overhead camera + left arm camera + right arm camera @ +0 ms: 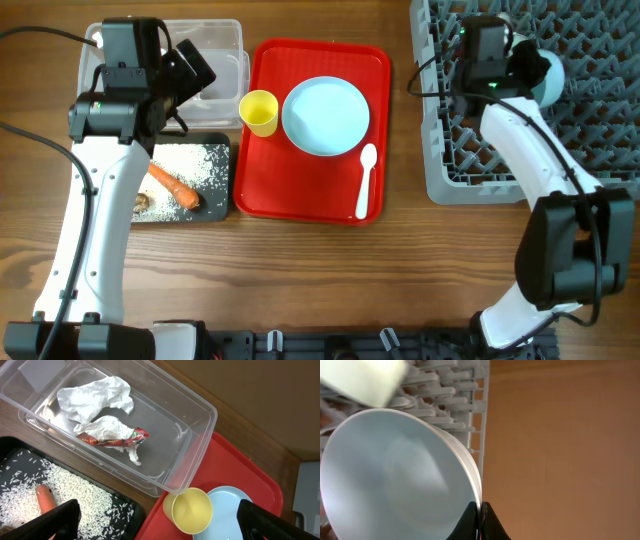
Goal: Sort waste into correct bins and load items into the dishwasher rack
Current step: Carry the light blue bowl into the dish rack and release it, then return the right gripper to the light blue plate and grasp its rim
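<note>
Between my right gripper's (480,510) pinched fingertips is the rim of a pale bowl (395,480), tipped on edge just above the dishwasher rack's (455,395) pegs. It looks stiff, light and slick, so I judge this thin rim hold could slip.

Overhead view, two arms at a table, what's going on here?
The right gripper is shut on the rim of a pale bowl at the dishwasher rack. The left gripper hangs open above the clear tub, which holds the napkin and red wrapper. Rice and the carrot piece lie in the black tray. The yellow cup, pale blue plate and white spoon sit on the red tray, not yet loaded.
</note>
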Controlling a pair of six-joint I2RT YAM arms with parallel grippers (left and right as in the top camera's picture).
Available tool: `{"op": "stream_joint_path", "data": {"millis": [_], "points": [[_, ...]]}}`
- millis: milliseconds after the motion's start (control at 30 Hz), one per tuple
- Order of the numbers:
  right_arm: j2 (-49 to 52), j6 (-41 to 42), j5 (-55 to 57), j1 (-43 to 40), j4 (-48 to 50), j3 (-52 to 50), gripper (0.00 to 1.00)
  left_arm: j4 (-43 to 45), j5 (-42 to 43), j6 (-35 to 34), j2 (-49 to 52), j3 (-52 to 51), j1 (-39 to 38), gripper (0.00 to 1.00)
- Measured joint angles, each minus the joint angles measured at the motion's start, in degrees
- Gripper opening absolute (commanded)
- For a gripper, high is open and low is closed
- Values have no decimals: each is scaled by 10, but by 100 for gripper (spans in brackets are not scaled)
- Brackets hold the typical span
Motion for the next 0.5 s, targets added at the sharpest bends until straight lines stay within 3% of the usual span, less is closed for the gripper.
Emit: {"op": "stream_joint_path", "data": {"millis": [367,433,500], "points": [[0,-8,4,38,-83,3,7,0,0,0,0,0,0,100],[0,-6,4,40,-85,3,36,0,0,0,0,0,0,100],[0,-3,-2,47,-95,2,52,0,0,0,0,0,0,100]]}}
